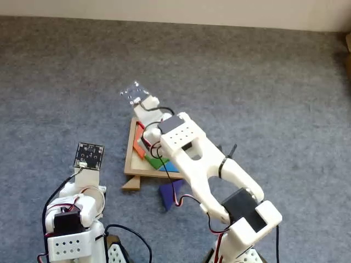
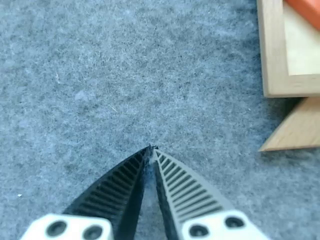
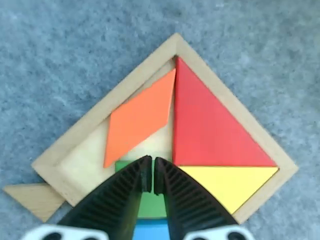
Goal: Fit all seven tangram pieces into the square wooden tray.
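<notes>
The right gripper [image 3: 152, 172], pressed together empty above the green piece [image 3: 150, 206], was judged liable to nudge the skewed orange piece [image 3: 137, 117] and jam the tray [image 3: 102, 109].

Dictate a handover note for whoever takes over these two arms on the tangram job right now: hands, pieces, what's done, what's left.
Left hand: shut, empty, over the carpet beside a corner of the tray.
Right hand: shut, empty, above the tray, over green.
In the tray: red, orange, yellow, green, blue.
Outside: wooden triangle by the tray's corner; purple piece on the carpet near it.
Done: five pieces in.
Left: fit those two; bare tray floor shows beside orange.
</notes>
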